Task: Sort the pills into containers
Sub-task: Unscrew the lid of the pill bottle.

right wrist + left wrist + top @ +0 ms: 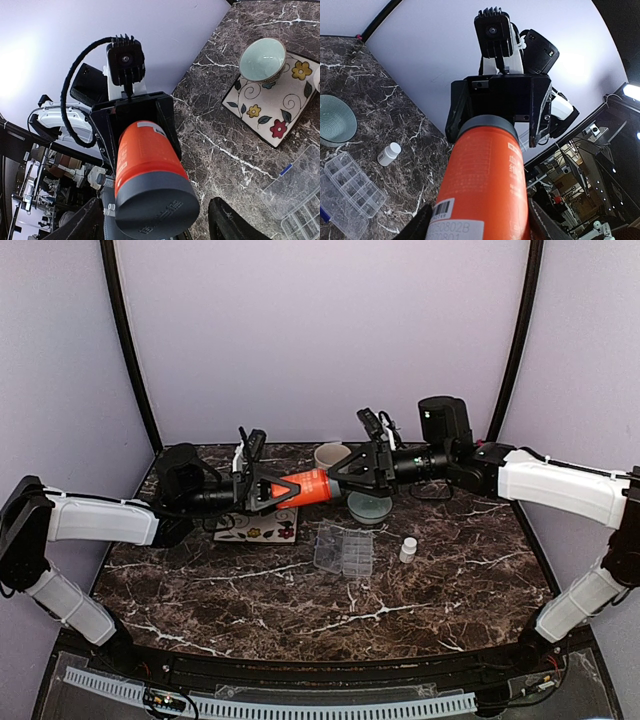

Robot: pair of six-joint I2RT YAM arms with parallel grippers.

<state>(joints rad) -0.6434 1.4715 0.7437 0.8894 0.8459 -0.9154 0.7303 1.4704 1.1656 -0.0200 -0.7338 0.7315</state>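
The dark marbled bench (200,600) carries the clear compartmented plastic pill box (343,550) at frame centre. Higher in frame, the left end effector (272,490) clamps the orange plastic bottle (308,486). The right end effector (338,478) straddles its grey cap (155,205), and I cannot tell whether it grips. The cap probably wants a square twist, with the bottle held level.

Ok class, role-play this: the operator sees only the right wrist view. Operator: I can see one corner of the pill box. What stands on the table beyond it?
Observer: A small white bottle stands upright to the right of the pill box, apart from it.
Operator: Any dish besides the bowl on the floral mat?
Observer: Yes, a pale green dish sits on the marble behind the pill box.
Operator: Does the orange bottle carry a barcode?
Observer: Yes, on a white label near its base.
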